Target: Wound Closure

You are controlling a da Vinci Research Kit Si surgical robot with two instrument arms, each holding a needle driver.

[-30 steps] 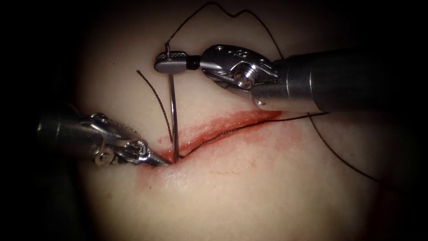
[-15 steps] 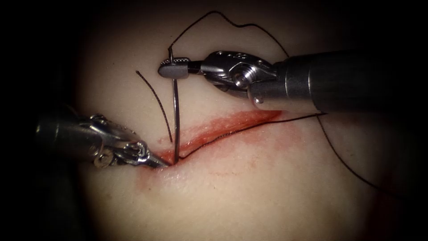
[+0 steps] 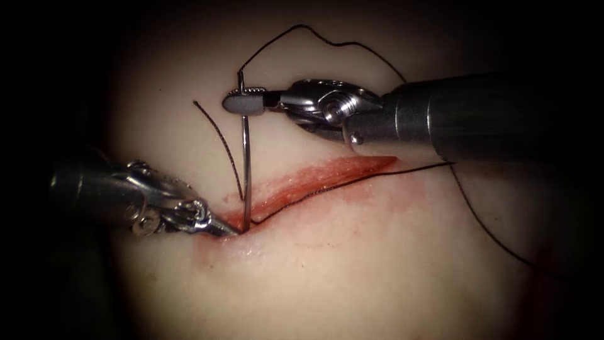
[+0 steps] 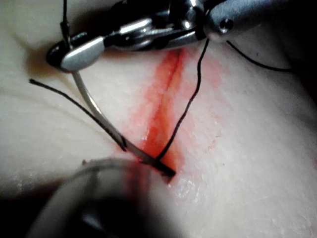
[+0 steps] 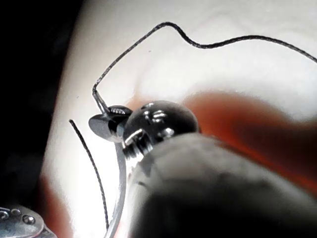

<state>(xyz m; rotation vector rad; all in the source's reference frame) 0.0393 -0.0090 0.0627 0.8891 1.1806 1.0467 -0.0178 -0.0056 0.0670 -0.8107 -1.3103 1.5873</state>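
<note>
right tool (image 3: 244, 102) clenches curved steel needle (image 3: 245, 170) near its tail; left tool (image 3: 221, 227) presses against glistening tissue (image 3: 352, 264).

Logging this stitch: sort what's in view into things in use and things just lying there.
In use:
- needle, held near its thread end by the right tool, tip in the cut
- thread
- left tool, tip at the cut's left end
- tissue

Lying about:
- cut end of thread, left of the needle
- red fluid

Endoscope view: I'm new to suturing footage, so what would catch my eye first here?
The curved needle stands nearly upright, held near its thread end by the right end effector, its tip in the cut at the left end. The left end effector presses against the tissue there. Red fluid lines the cut.
</note>
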